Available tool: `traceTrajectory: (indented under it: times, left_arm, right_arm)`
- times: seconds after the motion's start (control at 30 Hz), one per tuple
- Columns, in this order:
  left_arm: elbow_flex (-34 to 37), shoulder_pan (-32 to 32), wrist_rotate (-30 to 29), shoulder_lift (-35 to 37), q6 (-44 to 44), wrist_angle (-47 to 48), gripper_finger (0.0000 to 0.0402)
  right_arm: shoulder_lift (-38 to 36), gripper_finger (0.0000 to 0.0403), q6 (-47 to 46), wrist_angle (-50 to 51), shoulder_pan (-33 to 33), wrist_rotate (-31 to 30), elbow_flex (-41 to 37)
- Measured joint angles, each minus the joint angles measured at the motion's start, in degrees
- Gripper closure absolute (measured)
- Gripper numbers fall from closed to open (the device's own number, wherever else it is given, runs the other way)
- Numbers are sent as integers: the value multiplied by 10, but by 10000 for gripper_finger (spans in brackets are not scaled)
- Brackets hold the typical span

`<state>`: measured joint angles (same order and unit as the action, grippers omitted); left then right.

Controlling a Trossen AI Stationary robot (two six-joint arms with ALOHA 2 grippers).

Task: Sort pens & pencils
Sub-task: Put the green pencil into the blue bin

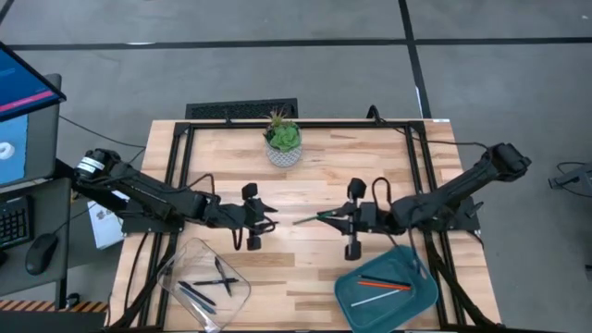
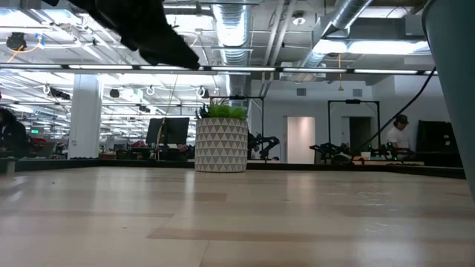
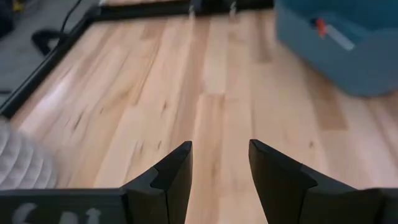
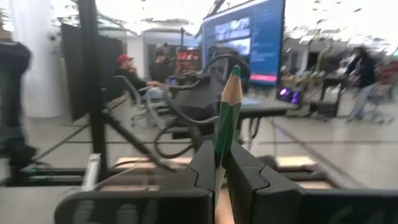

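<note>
High view shows sorting nearly done: right gripper (image 1: 326,216) clamps a green pencil (image 1: 310,219), teal tray (image 1: 421,298) in front of it, while left gripper (image 1: 268,220) gapes empty.

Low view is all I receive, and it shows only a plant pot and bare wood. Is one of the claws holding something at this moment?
Observer: Yes. The right claw is shut on a green pencil, whose sharpened tip sticks out past the fingers.
Operator: And the other arm?
Observer: The left claw is open and empty, over bare table.
Operator: Is anything sorted already?
Observer: An orange-red pencil lies in the blue tray near the right arm.
</note>
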<state>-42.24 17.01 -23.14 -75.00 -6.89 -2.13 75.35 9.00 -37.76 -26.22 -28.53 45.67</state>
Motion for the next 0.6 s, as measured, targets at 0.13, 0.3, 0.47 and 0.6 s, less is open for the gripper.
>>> traceTrajectory:
  times: [0.13, 0.3, 0.47, 0.6]
  left_arm:
    - [0, 6, -45, 0, -30, 43, 252]
    - [0, 15, -57, 0, -62, 104, 252]
    - [0, 34, -53, 0, -86, 151, 252]
    - [0, 45, 6, 0, -86, 198, 252]
  right_arm:
    - [-29, 366, -48, 54, -25, 0, 0]
    - [-42, 366, -80, 75, -64, 0, 0]
    - [-42, 366, -81, 76, -103, 0, 0]
    - [-42, 366, -90, 76, -129, 1, 0]
